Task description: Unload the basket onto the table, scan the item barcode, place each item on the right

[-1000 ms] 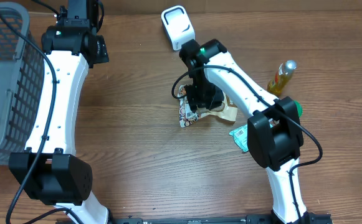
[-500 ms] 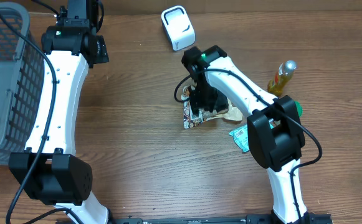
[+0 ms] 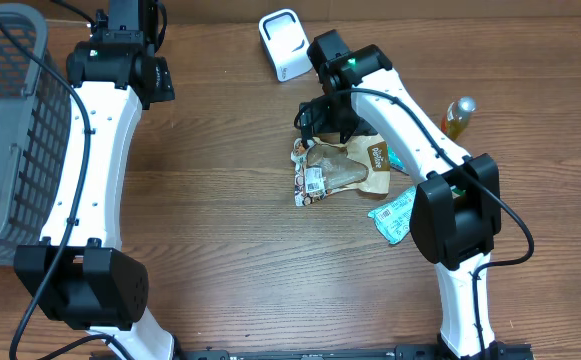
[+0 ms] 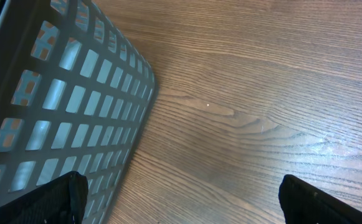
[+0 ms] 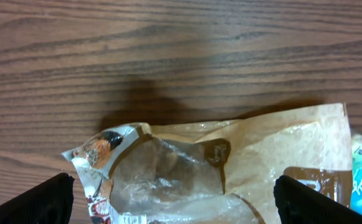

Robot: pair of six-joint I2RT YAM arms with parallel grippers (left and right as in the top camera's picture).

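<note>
The item, a brown and clear snack bag, lies flat on the table with a white barcode label near its left end. My right gripper hangs just behind and above the bag, open and holding nothing. In the right wrist view the bag fills the space below my right gripper, whose black fingertips stand far apart. A white scanner stands at the back. My left gripper is at the far back left, and in its wrist view my left gripper is open over bare wood.
A grey mesh basket takes up the left edge and also shows as the basket in the left wrist view. A teal packet lies right of the bag, with a yellow bottle further right.
My right gripper has opened, let go of the bag and moved up and back towards the scanner. The bag now lies spread out on the table. The left arm has not moved.
</note>
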